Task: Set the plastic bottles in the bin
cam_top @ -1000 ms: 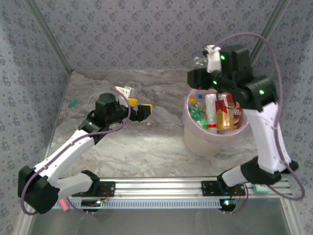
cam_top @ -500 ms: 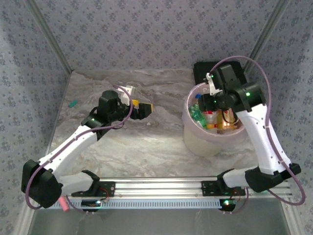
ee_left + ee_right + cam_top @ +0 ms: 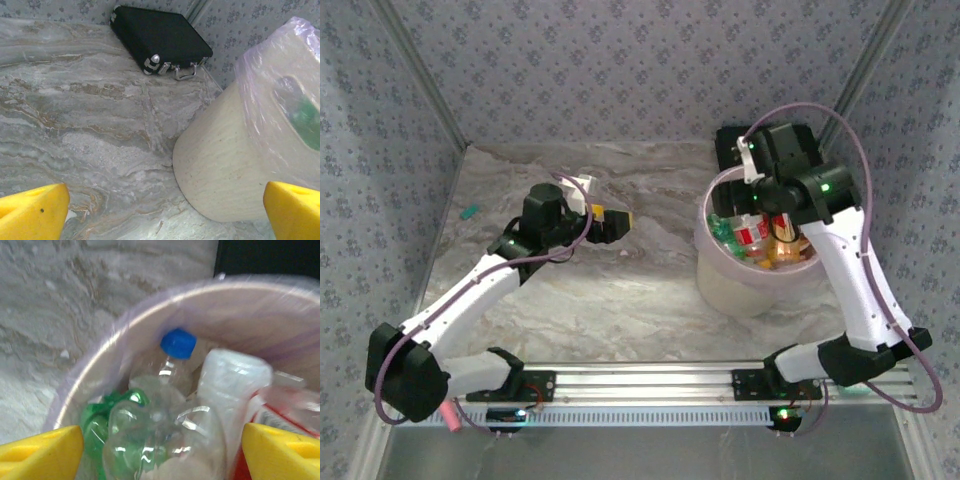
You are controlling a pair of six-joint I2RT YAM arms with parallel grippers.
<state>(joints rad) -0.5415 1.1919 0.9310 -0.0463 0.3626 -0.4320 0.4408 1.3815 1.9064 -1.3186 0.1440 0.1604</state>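
The bin (image 3: 728, 290) is a cream bucket with a pink liner, standing at the right of the table. Several plastic bottles (image 3: 752, 236) are piled inside it. My right gripper (image 3: 760, 203) hangs over the bin mouth, open. In the right wrist view a clear bottle (image 3: 165, 440) lies loose between the spread yellow fingertips of that gripper (image 3: 162, 455), beside a green bottle (image 3: 95, 425), a blue-capped one (image 3: 177, 344) and a white one (image 3: 230, 385). My left gripper (image 3: 615, 225) is open and empty above mid-table, facing the bin wall (image 3: 220, 165).
A black rectangular case (image 3: 730, 146) lies behind the bin against the back wall, also seen as the case (image 3: 160, 37) in the left wrist view. A small teal item (image 3: 469, 212) sits near the left wall. A pink object (image 3: 450, 417) rests by the left arm's base.
My right arm came down from behind and above the bin to its mouth. Its jaws have spread and the clear bottle now sits among the others. The left arm barely moved.
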